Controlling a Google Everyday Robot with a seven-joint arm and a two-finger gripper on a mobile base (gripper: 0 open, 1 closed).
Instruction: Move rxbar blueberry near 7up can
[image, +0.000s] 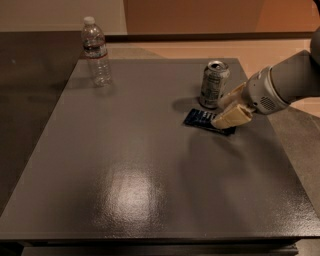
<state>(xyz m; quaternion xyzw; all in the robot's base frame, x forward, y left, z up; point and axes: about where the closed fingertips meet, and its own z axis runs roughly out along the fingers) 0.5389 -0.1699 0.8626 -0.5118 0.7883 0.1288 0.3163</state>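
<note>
The rxbar blueberry (201, 119), a flat dark navy wrapper with white text, lies flat on the grey table (125, 165) just in front of the 7up can (214, 84). The silvery can stands upright at the table's back right. My gripper (227, 107) reaches in from the right and hovers over the bar's right end, right of the can. Its two tan fingers (231, 116) are spread apart, and the nearer one covers the bar's right tip. The gripper holds nothing.
A clear plastic water bottle (96, 51) with a white cap stands at the table's back left. The table's right edge runs just past my arm (290, 82). A darker surface adjoins on the left.
</note>
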